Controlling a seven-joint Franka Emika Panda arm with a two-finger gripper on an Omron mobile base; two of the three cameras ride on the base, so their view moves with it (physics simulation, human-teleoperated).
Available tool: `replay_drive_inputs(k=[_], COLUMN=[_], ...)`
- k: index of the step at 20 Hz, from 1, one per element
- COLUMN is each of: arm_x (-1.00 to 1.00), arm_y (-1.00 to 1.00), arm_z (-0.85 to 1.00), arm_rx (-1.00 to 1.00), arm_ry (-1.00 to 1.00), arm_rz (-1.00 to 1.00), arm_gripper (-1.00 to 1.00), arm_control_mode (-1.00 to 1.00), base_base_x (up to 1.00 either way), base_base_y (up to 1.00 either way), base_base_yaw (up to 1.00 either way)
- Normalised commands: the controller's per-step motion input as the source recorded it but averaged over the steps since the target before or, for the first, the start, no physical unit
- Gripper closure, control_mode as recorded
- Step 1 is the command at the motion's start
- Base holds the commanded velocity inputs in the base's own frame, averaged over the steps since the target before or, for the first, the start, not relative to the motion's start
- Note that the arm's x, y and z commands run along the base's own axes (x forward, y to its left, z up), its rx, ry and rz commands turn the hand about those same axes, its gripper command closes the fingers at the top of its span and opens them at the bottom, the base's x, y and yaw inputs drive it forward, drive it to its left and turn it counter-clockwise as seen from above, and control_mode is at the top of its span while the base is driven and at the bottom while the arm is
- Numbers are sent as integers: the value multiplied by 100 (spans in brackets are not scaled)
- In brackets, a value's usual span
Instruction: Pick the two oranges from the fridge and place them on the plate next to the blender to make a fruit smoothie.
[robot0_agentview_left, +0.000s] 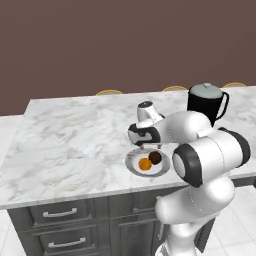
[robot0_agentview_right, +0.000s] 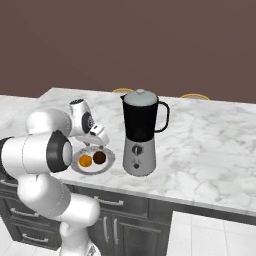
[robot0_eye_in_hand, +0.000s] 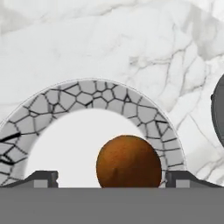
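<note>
On the marble counter (robot0_agentview_left: 65, 145), going from left to right, the left stretch lies bare, then comes the plate (robot0_agentview_left: 134, 167) near the front edge, and to its right the blender (robot0_agentview_right: 139, 132), standing just beside the plate without touching it. Two oranges (robot0_agentview_right: 85, 161) lie on the plate side by side: the left one shows bright, the right one is dark brown. The pincer (robot0_eye_in_hand: 112, 177) hangs directly above the plate, pointing down. From the hand view its two finger tips (robot0_eye_in_hand: 43, 178) stand wide apart, one on each side of an orange (robot0_eye_in_hand: 128, 161) without touching it, so I judge it released and holding nothing.

As far as I can tell, the work is all but finished: both fruits rest on the plate next to the blender, which is what was asked. What seems left is only for the arm to lift clear without knocking either orange off the rim. No fridge is visible from this position.
</note>
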Motion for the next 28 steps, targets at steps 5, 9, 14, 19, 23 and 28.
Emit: replay_drive_inputs(k=[5,9,14,19,23,28], arm_x=[-70,-100,-100,-100,-100,-100], arm_y=[3,5,3,0,0,0], arm_z=[39,58,74,95,100,100], arm_rx=[0,0,0,0,0,2], arm_ry=[-24,-46,-45,-46,-49,-34], arm_rz=[-1,0,0,0,0,0], arm_gripper=[-100,-100,-100,-100,-100,-100], arm_control_mode=[-100,-100,-100,-100,-100,-100], base_base_x=[0,0,0,0,0,0], base_base_y=[0,0,0,0,0,0], base_base_yaw=[0,0,0,0,0,0])
